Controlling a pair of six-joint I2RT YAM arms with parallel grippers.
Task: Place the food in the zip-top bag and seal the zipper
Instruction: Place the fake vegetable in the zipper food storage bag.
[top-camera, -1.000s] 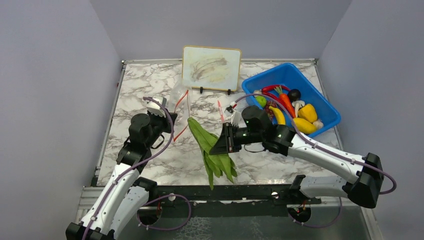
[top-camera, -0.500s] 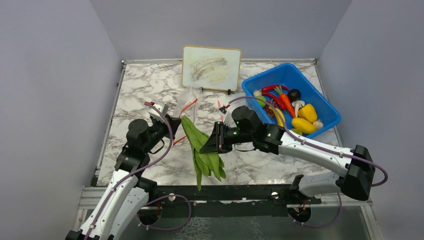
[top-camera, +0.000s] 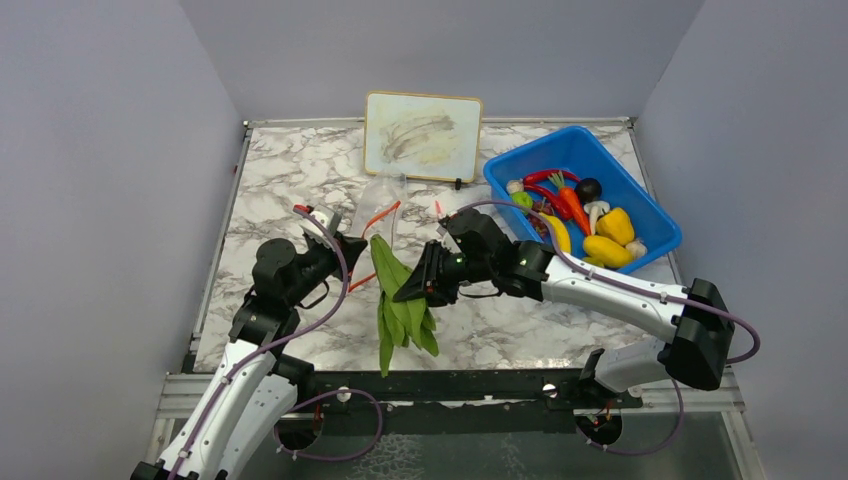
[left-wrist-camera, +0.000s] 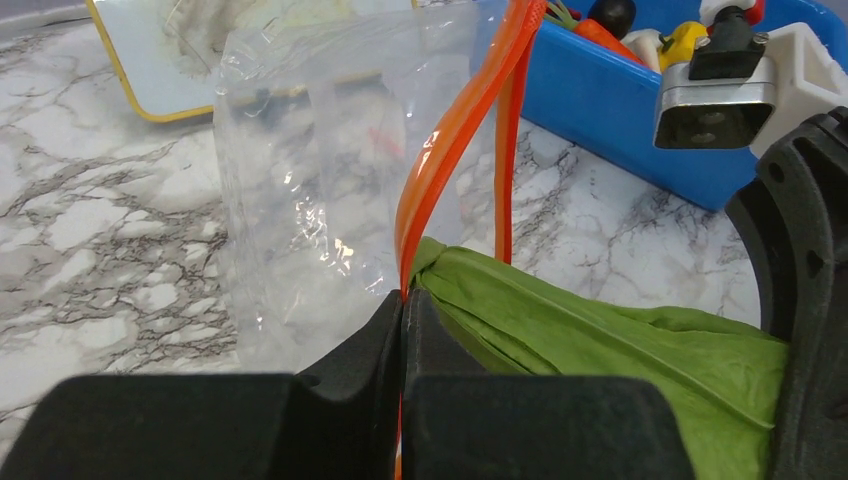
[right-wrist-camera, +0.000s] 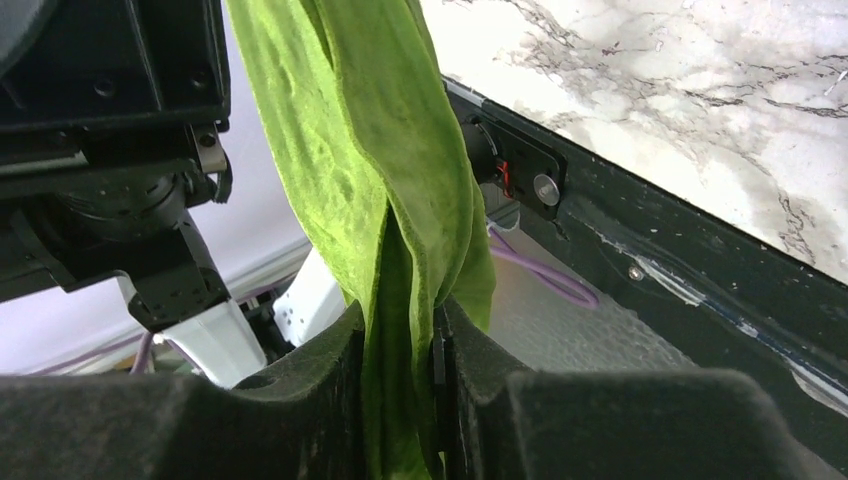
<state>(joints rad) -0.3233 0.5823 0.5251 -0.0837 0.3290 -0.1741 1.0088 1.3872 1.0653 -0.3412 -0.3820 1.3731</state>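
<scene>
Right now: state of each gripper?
Left gripper: closed on the zipper of the zip-top bag.
Right gripper: closed, holding the green leafy pod.

Left gripper (left-wrist-camera: 403, 310) was pinched shut on the zipper (left-wrist-camera: 452, 150). Right gripper (right-wrist-camera: 398, 335) clamped the green leaf (right-wrist-camera: 360, 170). Both arms were angled inward, grippers close together.

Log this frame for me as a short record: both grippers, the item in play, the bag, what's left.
left gripper: shut on the zipper, lifting the mouth of the zip-top bag
right gripper: shut on the green leafy pod, held mid-length
pod position: tip at the bag mouth, not clearly inside
remaining food: in the blue bin
seal: not closed
</scene>
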